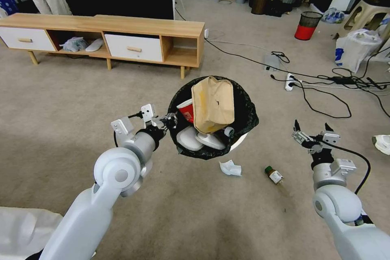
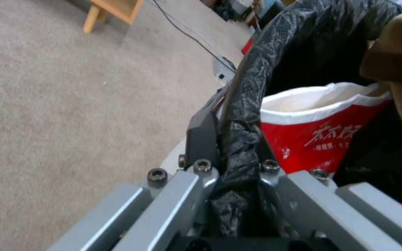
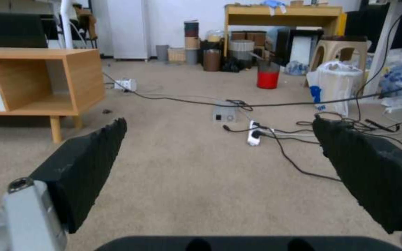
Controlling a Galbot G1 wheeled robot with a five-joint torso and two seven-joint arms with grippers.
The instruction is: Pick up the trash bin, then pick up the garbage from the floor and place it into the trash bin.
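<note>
The trash bin (image 1: 247, 118), white with a black bag liner, hangs tilted at the centre of the head view. My left gripper (image 1: 172, 121) is shut on its rim, and the left wrist view shows the fingers (image 2: 202, 139) pinching the liner (image 2: 275, 45). Inside stand a brown paper bag (image 1: 213, 103) and a red-white paper cup (image 1: 186, 110) (image 2: 322, 132), with pale rounded things below them. On the carpet lie a white tissue (image 1: 230, 167) and a small bottle (image 1: 274, 174). My right gripper (image 1: 312, 131) (image 3: 220, 123) hovers open to the right of the bottle, holding nothing.
A low wooden TV stand (image 1: 122, 36) runs along the back left. Cables and a power strip (image 1: 289, 81) cross the floor at the right. A red-and-black mesh bin (image 1: 307, 25) and a white plastic bag (image 1: 353, 48) stand farther back. A white shoe (image 1: 382, 143) lies at the right edge.
</note>
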